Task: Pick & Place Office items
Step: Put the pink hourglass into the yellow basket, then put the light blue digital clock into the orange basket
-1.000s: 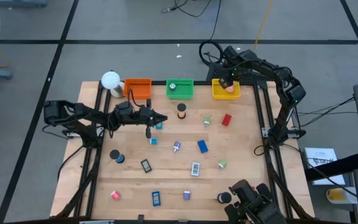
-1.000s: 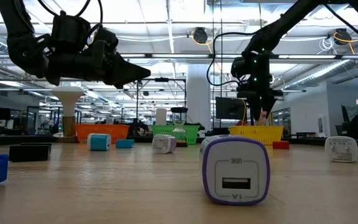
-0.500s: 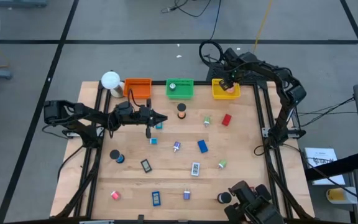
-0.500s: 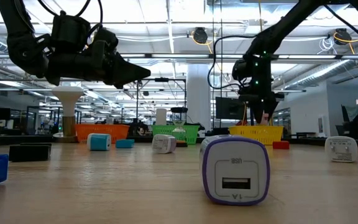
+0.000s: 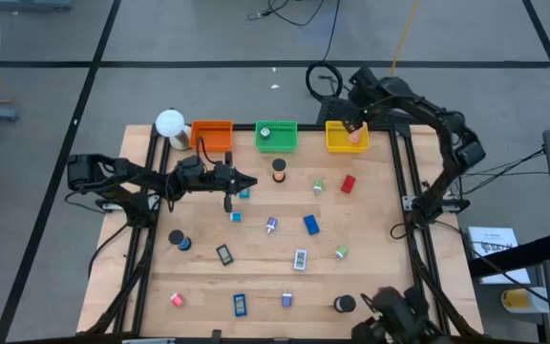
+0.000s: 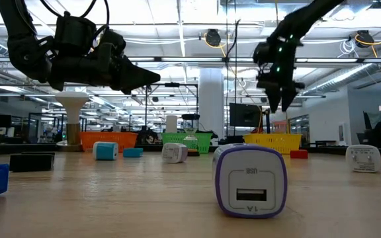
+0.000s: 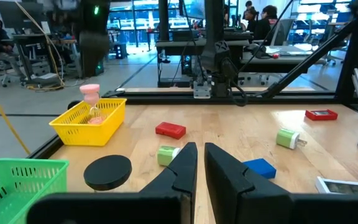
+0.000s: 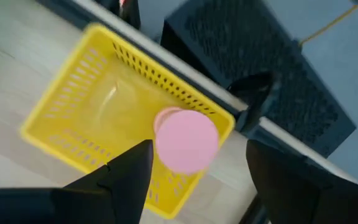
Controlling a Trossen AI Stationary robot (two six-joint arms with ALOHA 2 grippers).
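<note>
The office items lie scattered on the wooden table: a red rectangle (image 5: 348, 183), a blue one (image 5: 311, 225), a black roll (image 5: 178, 239) and small green and purple bits. A pink roll (image 8: 186, 140) stands on its end inside the yellow tray (image 5: 335, 143). My right gripper (image 8: 197, 163) hangs open above that tray, a finger on either side of the roll and well clear of it. My left gripper (image 5: 251, 183) hovers shut and level over the table's far left part, holding nothing.
An orange tray (image 5: 212, 135) and a green tray (image 5: 276, 136) stand beside the yellow one along the far edge, with a white ball lamp (image 5: 170, 122) at the far left. A black roll (image 5: 278, 170) sits just in front of the green tray.
My right gripper has risen from just over the yellow tray. The pink roll stays in the tray below it.
</note>
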